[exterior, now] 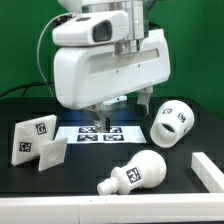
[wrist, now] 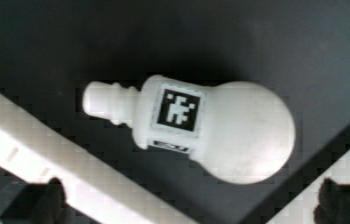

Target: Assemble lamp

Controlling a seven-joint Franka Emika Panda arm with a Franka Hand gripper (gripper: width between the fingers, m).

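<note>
The white lamp bulb (exterior: 135, 175) lies on its side on the black table near the front, ribbed neck toward the exterior view's left. In the wrist view the bulb (wrist: 216, 120) shows with a square tag on its side. The angular base block (exterior: 35, 140) stands at the exterior view's left. The tapered shade (exterior: 172, 120) lies on its side at the right. My gripper (exterior: 108, 104) hangs above the marker board (exterior: 100, 132), behind the bulb. It is open and empty (wrist: 190, 205), with its dark fingertips (wrist: 39, 200) wide apart.
A white rail (exterior: 205, 165) lies at the front right of the table. In the wrist view two white rails (wrist: 83, 150) meet in a V between the fingers and the bulb. The robot's bulky white arm (exterior: 105, 60) fills the upper middle.
</note>
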